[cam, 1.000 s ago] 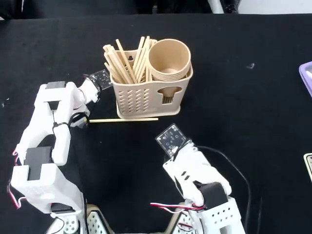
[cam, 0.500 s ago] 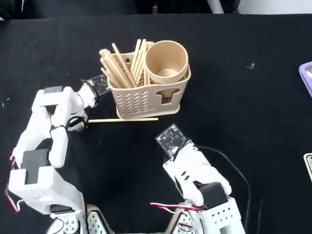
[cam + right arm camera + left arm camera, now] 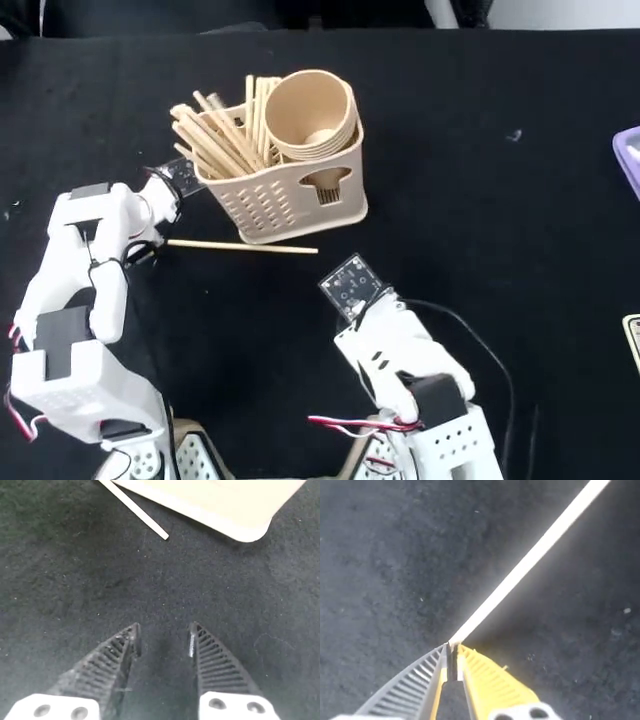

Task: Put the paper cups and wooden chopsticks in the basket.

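Basket (image 3: 285,190): beige, perforated plastic, two compartments, at about 11 o'clock from the middle of the table (image 3: 500,250), set askew to the table's edges.

Paper cups (image 3: 312,115): nested stack, upright in the basket's 3 o'clock compartment, mouth open upward.

Chopsticks (image 3: 215,135): wooden bundle in the basket's 9 o'clock compartment, leaning out over the rim toward 10 o'clock.

Loose chopstick (image 3: 245,246): single wooden stick lying flat on the table just at 6 o'clock of the basket, running from 9 o'clock to 3 o'clock. In the right wrist view its 3 o'clock end (image 3: 135,511) lies just beside the basket's base (image 3: 225,505); whether the two touch cannot be told.

Left gripper (image 3: 451,655): clenched on the 9 o'clock tip of the loose chopstick, jaws pressed together with the stick running away from them over the cloth. Left arm (image 3: 90,260) stands at 8 o'clock of the basket, its wrist close to the basket's 9 o'clock wall.

Right gripper (image 3: 162,640): released, jaws spread with only black cloth between them, grasping nothing, low over the table at 6 o'clock of the basket. Right arm (image 3: 400,350) stands at 5 o'clock of the basket, well apart from it.

Purple object (image 3: 628,160): partial, at the table's 3 o'clock edge.
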Robot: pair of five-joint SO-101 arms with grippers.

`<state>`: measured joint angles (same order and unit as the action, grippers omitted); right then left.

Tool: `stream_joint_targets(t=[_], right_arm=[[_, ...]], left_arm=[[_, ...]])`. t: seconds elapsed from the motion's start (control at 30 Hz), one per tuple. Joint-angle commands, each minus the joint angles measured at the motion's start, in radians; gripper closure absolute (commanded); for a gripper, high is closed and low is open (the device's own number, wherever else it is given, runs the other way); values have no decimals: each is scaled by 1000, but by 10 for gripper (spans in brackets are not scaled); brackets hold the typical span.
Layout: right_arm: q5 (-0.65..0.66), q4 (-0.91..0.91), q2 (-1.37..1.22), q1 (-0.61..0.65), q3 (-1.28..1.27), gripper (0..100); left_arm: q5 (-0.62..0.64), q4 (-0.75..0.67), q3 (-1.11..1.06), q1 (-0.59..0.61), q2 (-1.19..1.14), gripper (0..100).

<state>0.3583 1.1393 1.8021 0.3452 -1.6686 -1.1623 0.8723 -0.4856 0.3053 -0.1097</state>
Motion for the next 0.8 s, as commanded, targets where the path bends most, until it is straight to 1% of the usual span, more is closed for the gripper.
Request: stream_joint_targets(t=[0.0,0.1,0.17,0.27,0.33,0.47,0.63,0.77], right_arm=[[12,-20,82,-14,5,839],[12,-20,82,-14,5,839],[12,-20,82,-14,5,839],[12,-20,82,-14,5,839],[12,-20,82,-14,5,839],[12,-20,82,-14,5,839],[12,-20,82,-14,5,839],[12,-20,82,-14,5,839]], left_arm=[[83,-23,53,-18,-5,953],[138,-21,85,-56,-5,952],[196,-18,110,-81,-3,939],[316,-17,151,-114,-3,863],[379,-17,176,-134,-3,841],[411,-17,206,-159,-3,841],[443,-17,251,-145,-3,841],[546,23,259,-134,-3,841]])
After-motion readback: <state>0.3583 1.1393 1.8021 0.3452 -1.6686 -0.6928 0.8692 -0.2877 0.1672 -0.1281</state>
